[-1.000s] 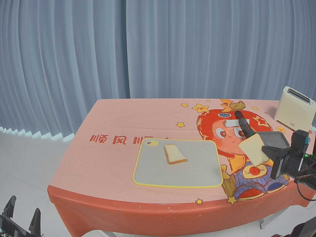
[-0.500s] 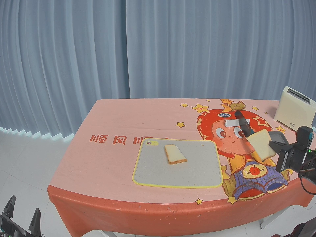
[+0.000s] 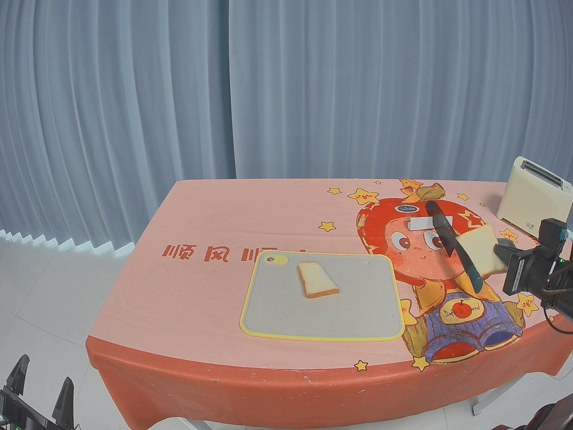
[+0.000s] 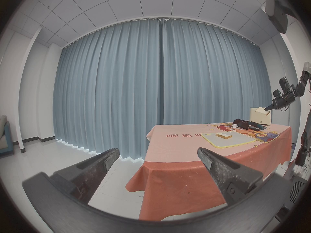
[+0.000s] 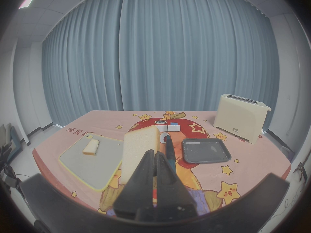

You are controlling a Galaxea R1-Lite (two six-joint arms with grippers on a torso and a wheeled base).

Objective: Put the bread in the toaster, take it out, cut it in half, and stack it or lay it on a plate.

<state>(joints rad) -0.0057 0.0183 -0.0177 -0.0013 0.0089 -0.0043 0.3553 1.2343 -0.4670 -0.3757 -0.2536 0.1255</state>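
One bread slice (image 3: 477, 251) sits clamped in my right gripper (image 3: 500, 249), toaster (image 3: 534, 197) toward two o'clock; my left gripper (image 4: 157, 153) gapes empty.

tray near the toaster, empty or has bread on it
Empty: the tray is bare inside; the bread slice is pinched in the right hand.

Toaster (image 3: 534, 201) clipped by the head view's right edge. In front of the toaster, right gripper (image 5: 155, 153) fingers cover the bread slice's (image 5: 137, 156) lower corner. Far from the toaster, left gripper (image 3: 46, 370) cut off at the bottom edge.
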